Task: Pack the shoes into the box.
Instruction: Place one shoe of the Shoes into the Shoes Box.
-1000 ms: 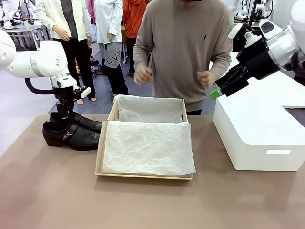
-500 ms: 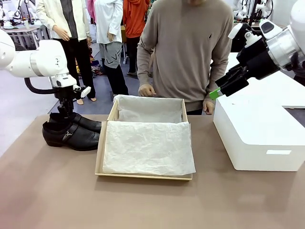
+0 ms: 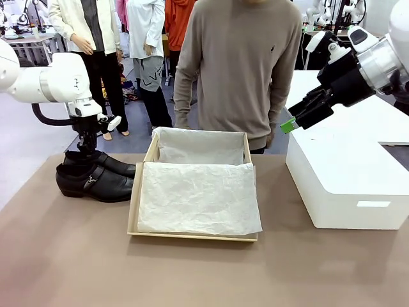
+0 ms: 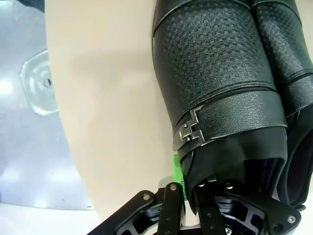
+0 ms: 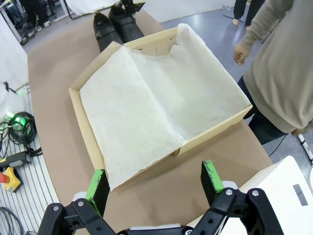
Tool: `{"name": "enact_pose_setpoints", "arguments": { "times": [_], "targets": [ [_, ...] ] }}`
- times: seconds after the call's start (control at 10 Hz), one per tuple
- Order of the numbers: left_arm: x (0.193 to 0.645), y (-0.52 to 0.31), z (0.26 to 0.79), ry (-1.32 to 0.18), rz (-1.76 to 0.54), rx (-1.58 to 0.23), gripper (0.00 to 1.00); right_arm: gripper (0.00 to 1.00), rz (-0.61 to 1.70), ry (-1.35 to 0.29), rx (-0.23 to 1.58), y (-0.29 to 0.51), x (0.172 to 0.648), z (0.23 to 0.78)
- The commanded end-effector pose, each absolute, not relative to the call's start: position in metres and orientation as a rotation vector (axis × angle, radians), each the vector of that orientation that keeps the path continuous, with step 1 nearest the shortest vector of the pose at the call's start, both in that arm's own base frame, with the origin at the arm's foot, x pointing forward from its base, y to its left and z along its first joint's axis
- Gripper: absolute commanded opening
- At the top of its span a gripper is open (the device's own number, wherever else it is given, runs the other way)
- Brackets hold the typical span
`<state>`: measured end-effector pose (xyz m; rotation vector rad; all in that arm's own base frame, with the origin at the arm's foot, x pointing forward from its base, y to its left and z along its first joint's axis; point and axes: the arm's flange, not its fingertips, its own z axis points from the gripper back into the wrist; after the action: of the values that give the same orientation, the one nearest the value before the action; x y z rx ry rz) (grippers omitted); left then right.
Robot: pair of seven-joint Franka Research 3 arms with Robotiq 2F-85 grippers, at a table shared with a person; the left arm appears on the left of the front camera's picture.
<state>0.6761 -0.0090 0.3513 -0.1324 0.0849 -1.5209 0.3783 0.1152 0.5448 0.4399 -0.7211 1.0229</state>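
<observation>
Two glossy black shoes point(image 3: 96, 182) lie side by side on the table, left of the box point(image 3: 134, 204). My left gripper point(image 3: 87, 148) comes straight down onto their heel end. In the left wrist view it point(image 4: 188, 188) is shut on the heel rim of the buckled shoe point(image 4: 220, 73), with one finger inside the opening and a green pad point(image 4: 177, 169) outside. The other shoe point(image 4: 288, 44) lies right beside it. The tan box point(image 5: 80, 112) stands open, lined with white tissue paper point(image 3: 198, 195). My right gripper point(image 3: 289, 125) hangs open above the table, to the box's right point(image 5: 154, 188).
A large white box point(image 3: 345, 179) stands at the table's right side. A person in a tan sweater point(image 3: 239, 64) stands just behind the box, arms hanging down. The table's left edge runs close to the shoes point(image 5: 117, 24).
My left gripper has shut on the shoe's heel rim. The person's hands dropped from chest height to the box's far rim, then to the sides. The right arm has not moved.
</observation>
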Motion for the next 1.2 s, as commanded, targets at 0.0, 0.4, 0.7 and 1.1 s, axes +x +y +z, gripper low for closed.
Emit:
{"name": "enact_pose_setpoints", "arguments": {
  "times": [0.0,0.4,0.7,1.1],
  "targets": [
    [0.666,-0.006,0.357,0.109,-1.498,-0.078,0.0,1.0,1.031,-0.739,0.459,0.115,0.381,0.544],
    [0.676,0.015,0.401,0.003,-1.432,-0.023,0.0,1.0,1.031,-0.739,0.459,0.115,0.381,0.544],
    [0.689,0.028,0.446,-0.014,-1.418,0.042,0.0,1.0,1.031,-0.739,0.459,0.115,0.381,0.544],
    [0.693,0.009,0.509,-0.021,-1.392,0.052,0.0,1.0,1.031,-0.739,0.459,0.115,0.381,0.544]
  ]
}}
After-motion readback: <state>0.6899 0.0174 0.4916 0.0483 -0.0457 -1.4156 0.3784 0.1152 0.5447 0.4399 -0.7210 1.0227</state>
